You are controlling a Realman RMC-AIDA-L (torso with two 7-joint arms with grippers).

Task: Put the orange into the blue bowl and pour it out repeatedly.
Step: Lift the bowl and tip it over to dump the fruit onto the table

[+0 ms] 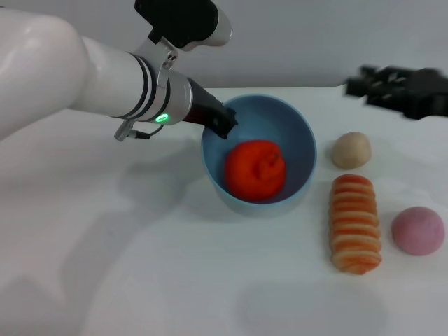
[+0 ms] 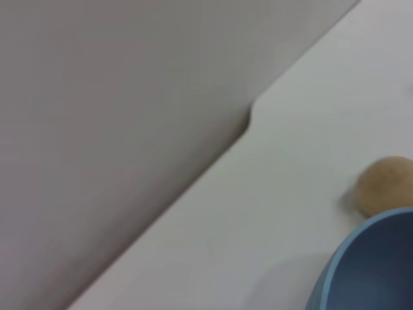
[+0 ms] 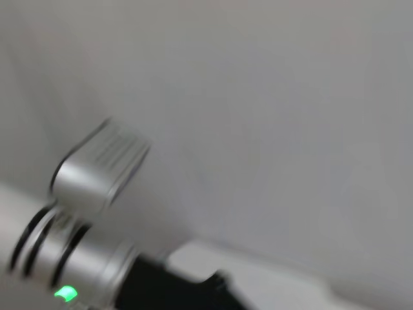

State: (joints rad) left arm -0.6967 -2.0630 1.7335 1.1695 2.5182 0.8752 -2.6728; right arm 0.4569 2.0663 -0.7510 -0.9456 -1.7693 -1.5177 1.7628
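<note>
The blue bowl (image 1: 294, 133) is held up above the table, tipped so that its opening faces me. The red-orange, bumpy orange (image 1: 255, 169) lies inside it. My left gripper (image 1: 222, 123) is at the bowl's left rim, its black fingers closed on the edge. Part of the bowl's rim also shows in the left wrist view (image 2: 371, 265). My right gripper (image 1: 399, 89) hangs above the table's far right corner, away from the bowl, and is blurred. The right wrist view shows my left arm's silver wrist (image 3: 90, 174) and black gripper against the wall and a bit of the white table.
Right of the bowl are a tan ball (image 1: 351, 150), also in the left wrist view (image 2: 386, 184), a long orange-striped bread loaf (image 1: 355, 222) and a smooth pink ball (image 1: 418, 230). The white table (image 1: 140, 280) ends at a grey wall behind.
</note>
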